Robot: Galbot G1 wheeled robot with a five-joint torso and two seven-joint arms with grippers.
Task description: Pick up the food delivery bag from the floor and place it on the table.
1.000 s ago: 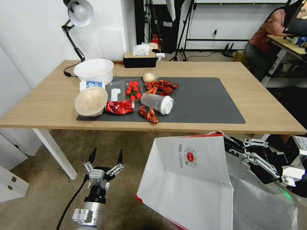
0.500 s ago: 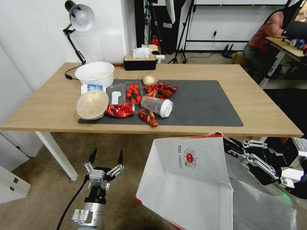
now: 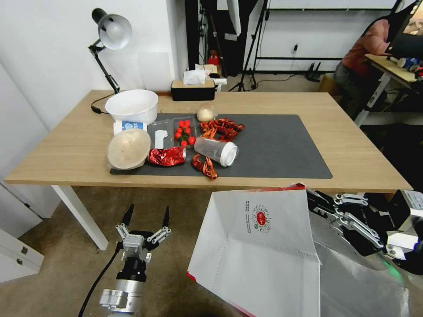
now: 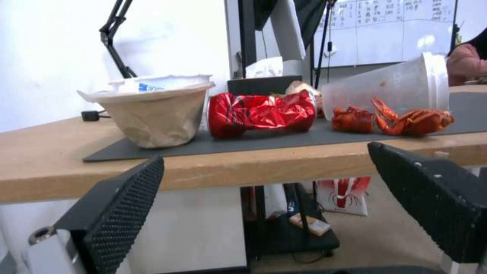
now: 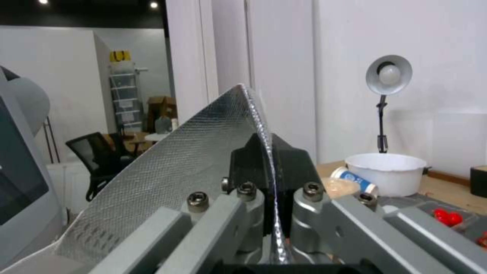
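Observation:
The food delivery bag (image 3: 260, 251), white with a red edge and a small round red logo, hangs tilted off the floor (image 3: 57, 264), in front of the table's near edge. My right gripper (image 3: 315, 202) is shut on its upper rim; in the right wrist view the fingers (image 5: 243, 163) pinch the silver foil lining (image 5: 193, 152). The light-wood table (image 3: 70, 145) with its dark grey mat (image 3: 282, 145) stands just beyond. My left gripper (image 3: 148, 212) waits open below the table's front edge, and its two black pads (image 4: 121, 205) frame that edge in the left wrist view.
The mat's left half holds a white bowl (image 3: 131, 105), a paper bowl (image 3: 128, 149), a crushed red can (image 3: 166, 156), tomatoes (image 3: 184, 130), crayfish (image 3: 222, 127) and a tipped plastic cup (image 3: 217, 151). A tissue box (image 3: 193, 90) and a lamp (image 3: 112, 31) stand at the back.
The head view has shifted, so the table now sits a little lower and nearer in the picture. The bag and both grippers keep their places relative to the camera.

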